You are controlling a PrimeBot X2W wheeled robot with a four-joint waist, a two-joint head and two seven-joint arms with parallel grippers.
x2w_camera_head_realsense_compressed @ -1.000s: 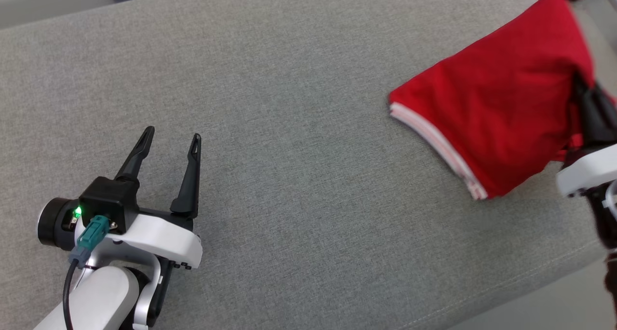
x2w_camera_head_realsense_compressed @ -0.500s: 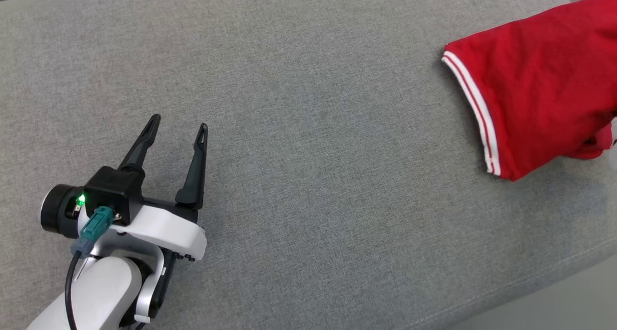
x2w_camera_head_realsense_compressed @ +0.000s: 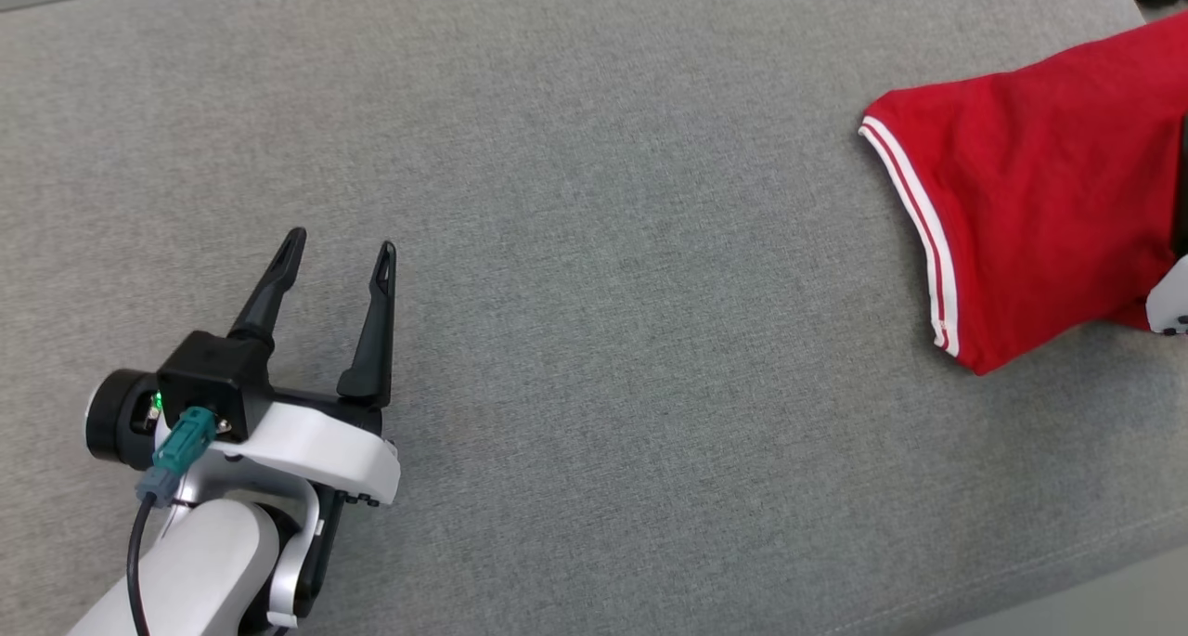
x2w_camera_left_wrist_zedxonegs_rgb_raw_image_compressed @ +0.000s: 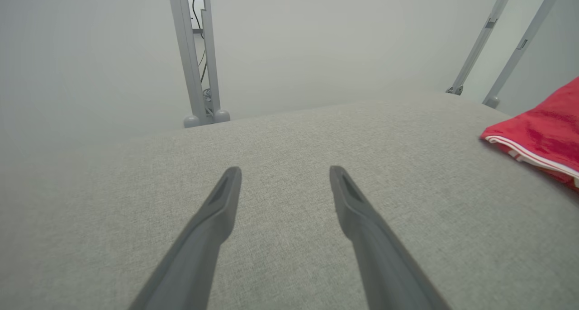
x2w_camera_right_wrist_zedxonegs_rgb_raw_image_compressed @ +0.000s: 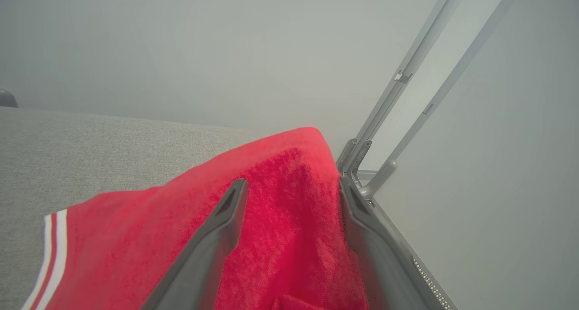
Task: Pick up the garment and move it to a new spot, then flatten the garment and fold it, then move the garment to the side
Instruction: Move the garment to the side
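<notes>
Grey fabric surface spans the head view. Garment lies at its right end, plain red side up, near the surface's edge. Right gripper: jaws spread wide, both fingers out over the red cloth, gripping nothing. Can't tell if the fingers touch it. Left gripper: jaws spread wide, empty, low over bare surface at lower left, well apart from the garment. Striped trim, white and red, runs along the garment's left edge.

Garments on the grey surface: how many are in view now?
1. The red jersey lies at the right end of the grey surface, beneath the open right gripper. Its right part is cut off, so another may be hidden.
</notes>
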